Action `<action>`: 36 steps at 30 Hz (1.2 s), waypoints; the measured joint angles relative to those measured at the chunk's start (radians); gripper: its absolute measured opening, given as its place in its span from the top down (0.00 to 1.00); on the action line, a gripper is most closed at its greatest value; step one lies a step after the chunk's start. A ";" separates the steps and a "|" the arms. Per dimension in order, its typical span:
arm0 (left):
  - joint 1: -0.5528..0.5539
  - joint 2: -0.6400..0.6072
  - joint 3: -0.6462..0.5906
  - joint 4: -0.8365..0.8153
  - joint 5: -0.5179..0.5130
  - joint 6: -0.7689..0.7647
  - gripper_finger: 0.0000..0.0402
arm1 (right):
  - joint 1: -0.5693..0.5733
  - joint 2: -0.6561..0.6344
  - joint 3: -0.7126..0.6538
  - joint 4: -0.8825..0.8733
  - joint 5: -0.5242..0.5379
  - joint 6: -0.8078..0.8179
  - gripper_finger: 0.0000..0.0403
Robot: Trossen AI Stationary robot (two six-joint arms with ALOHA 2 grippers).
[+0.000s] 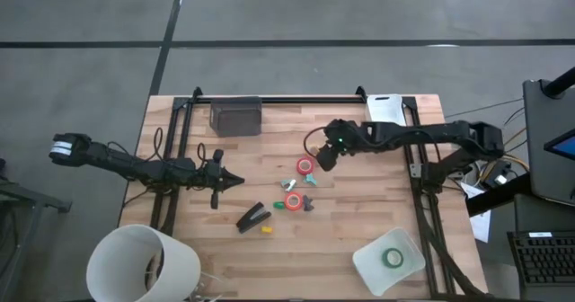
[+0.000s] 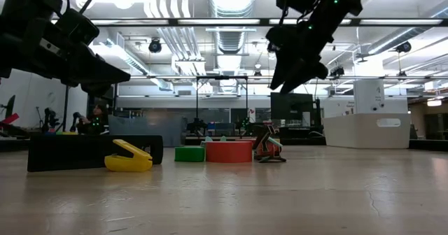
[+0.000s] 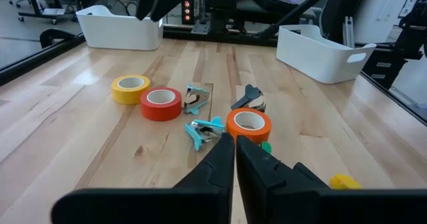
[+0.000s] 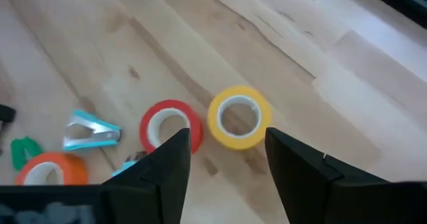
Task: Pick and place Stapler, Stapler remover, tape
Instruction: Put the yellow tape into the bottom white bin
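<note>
The black stapler (image 1: 254,217) lies on the wooden table near its middle, a small yellow piece (image 1: 267,229) beside it. To its right lie the tape rolls: red (image 1: 305,165), orange (image 1: 293,200) and yellow (image 4: 239,117), flat on their sides. Small teal stapler removers (image 1: 310,180) (image 4: 90,134) lie among them. My right gripper (image 4: 227,157) hangs open in the air over the yellow and red rolls, touching nothing. My left gripper (image 1: 229,181) is shut and empty, held level to the left of the rolls.
A white bin (image 1: 388,262) at the near right holds a green roll (image 1: 393,258). A second white bin (image 1: 382,107) and a dark box (image 1: 235,116) stand at the far edge. A white bucket (image 1: 144,264) stands at the near left corner. Small green bits (image 1: 278,207) lie by the orange roll.
</note>
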 joint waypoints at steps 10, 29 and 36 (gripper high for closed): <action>0.000 0.000 0.000 -0.004 0.000 0.000 0.95 | -0.029 0.154 0.042 -0.012 0.003 -0.009 0.56; 0.000 0.000 0.000 -0.007 0.000 0.000 0.95 | -0.104 0.348 0.110 -0.034 0.029 -0.048 0.61; 0.000 0.000 0.000 -0.007 0.000 0.000 0.95 | -0.103 0.359 0.109 -0.011 0.011 -0.045 0.64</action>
